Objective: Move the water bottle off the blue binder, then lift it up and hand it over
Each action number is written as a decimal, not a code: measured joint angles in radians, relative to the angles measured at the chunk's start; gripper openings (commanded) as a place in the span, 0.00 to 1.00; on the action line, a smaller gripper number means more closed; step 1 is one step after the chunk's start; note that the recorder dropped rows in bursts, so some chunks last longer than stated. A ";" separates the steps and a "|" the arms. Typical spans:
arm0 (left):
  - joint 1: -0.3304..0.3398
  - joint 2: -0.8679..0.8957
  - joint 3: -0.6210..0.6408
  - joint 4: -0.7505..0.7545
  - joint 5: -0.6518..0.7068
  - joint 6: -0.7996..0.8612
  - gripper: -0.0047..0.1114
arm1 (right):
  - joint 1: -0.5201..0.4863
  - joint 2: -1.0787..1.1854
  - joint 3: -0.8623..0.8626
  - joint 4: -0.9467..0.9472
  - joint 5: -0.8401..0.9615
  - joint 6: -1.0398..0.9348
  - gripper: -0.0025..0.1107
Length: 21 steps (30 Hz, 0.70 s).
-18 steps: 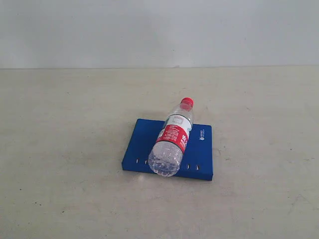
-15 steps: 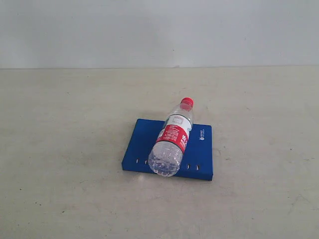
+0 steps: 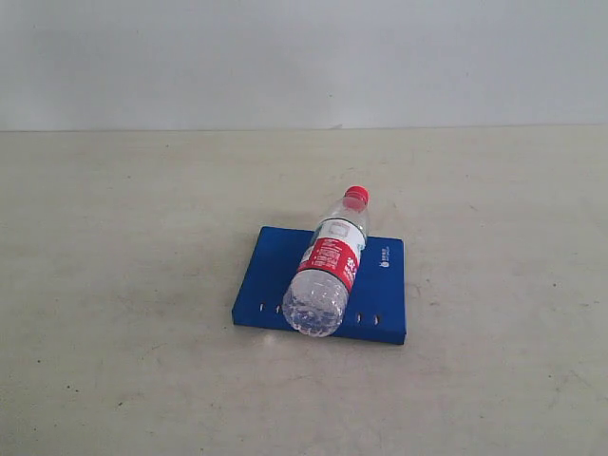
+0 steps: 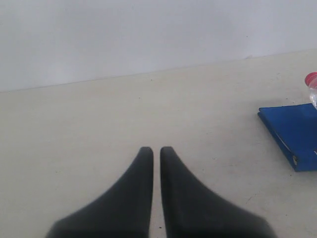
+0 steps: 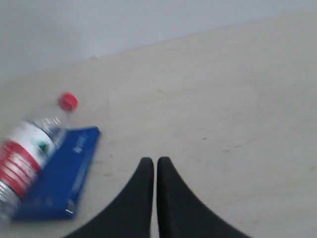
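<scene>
A pale, scuffed surface [image 3: 114, 285] fills the scene and meets a plain white wall [image 3: 304, 57] at the back. The blue binder [image 3: 271, 275] lies flat on the surface near its middle, closed. The water bottle [image 3: 328, 261] lies on its side on top of the binder, running across the cover from front to back; its clear base overhangs the near edge and its neck reaches past the far edge.

The left end effector [image 4: 156, 151] hangs over bare surface well apart from the binder, its two dark fingers pressed nearly together and holding nothing. The right end effector [image 5: 155, 161] is likewise closed and empty, off to the binder's other side.

The bottle's red-and-white label [image 3: 331, 256] wraps its middle. A red cap [image 3: 356, 197] points toward the wall. Silver rivets [image 3: 366, 318] dot the binder's near edge, and a small white logo [image 3: 384, 255] marks its far right corner.
</scene>
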 measured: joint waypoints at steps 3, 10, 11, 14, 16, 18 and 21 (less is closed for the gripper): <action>0.000 0.000 0.000 0.000 0.000 0.000 0.08 | 0.000 0.000 0.000 0.211 -0.011 0.128 0.02; 0.000 0.000 0.000 0.000 0.000 0.000 0.08 | 0.000 0.000 0.000 0.405 0.041 0.234 0.02; 0.000 0.000 0.000 0.000 0.000 0.000 0.08 | 0.000 0.000 0.000 0.421 0.039 0.238 0.02; 0.000 0.000 0.000 0.000 0.000 0.000 0.08 | 0.000 0.000 0.000 0.434 -0.016 0.245 0.02; 0.000 0.000 0.000 0.000 0.000 0.000 0.08 | 0.000 0.000 0.000 0.438 -0.055 0.245 0.04; 0.000 0.000 0.000 0.000 0.000 0.000 0.08 | 0.000 0.000 0.000 0.440 -0.064 0.241 0.08; 0.000 0.000 0.000 0.000 0.000 0.000 0.08 | 0.000 0.000 -0.018 0.443 -0.028 0.128 0.15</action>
